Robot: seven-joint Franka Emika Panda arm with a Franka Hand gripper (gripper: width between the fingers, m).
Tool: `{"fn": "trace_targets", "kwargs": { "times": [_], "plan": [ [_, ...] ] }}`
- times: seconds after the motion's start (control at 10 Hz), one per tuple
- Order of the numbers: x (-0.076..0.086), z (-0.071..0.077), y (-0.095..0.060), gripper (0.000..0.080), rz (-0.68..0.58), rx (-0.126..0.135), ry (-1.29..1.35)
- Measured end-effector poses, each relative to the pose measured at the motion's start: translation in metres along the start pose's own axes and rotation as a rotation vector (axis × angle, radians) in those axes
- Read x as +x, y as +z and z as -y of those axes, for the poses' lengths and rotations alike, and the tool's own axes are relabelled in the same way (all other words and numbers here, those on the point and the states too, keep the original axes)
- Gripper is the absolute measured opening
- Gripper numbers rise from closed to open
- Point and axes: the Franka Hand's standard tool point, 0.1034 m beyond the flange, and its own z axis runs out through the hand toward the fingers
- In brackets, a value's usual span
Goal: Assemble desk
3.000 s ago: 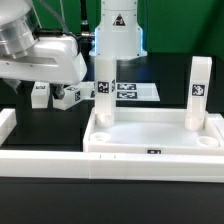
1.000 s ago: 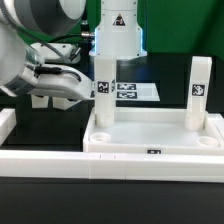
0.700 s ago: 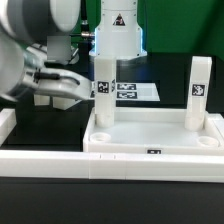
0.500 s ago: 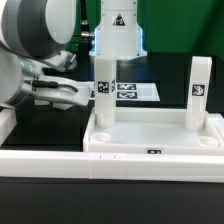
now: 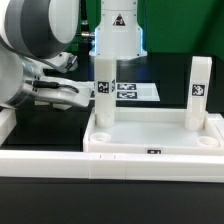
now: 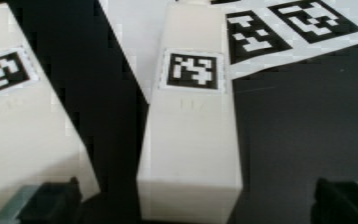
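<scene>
The white tabletop (image 5: 125,143) lies flat on the black table with its raised rim upward, just behind a long white border rail (image 5: 60,165) that runs across the front. Two square posts stand upright on it: one leg (image 5: 103,105) toward the exterior view's left end and a second leg (image 5: 199,95) toward the exterior view's right end, each with a small black-and-white tag on the side facing the camera. The big grey-and-white arm (image 5: 30,40) fills the exterior view's left side, and its gripper (image 5: 84,96) reaches in sideways at about the height of the tag on the nearer leg. Whether it touches the post cannot be told from this angle. The wrist view shows more: a different, loose leg (image 6: 194,120) runs down the middle of the picture with its tag facing the lens. The gripper (image 6: 194,198) is spread wide around it, with one dark finger (image 6: 43,203) at each side and a clear gap between each finger and the leg, so nothing is held. Behind the leg lies the marker board (image 6: 282,25), seen in the exterior view as a flat tagged sheet (image 5: 132,91) on the table. Another white tagged part (image 6: 7,75) shows at the edge of the wrist view, but what it is cannot be made out.
</scene>
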Motion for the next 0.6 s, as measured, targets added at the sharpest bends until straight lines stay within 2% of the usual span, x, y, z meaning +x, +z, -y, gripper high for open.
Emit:
{"fn": "trace_targets", "kwargs": {
  "times": [0.2, 0.6],
  "plan": [
    [-0.0013, -0.0017, 0.0094, 0.0649, 0.019, 0.005, 0.019],
    [-0.0013, -0.0016, 0.0098, 0.0649, 0.02, 0.005, 0.019]
  ]
}}
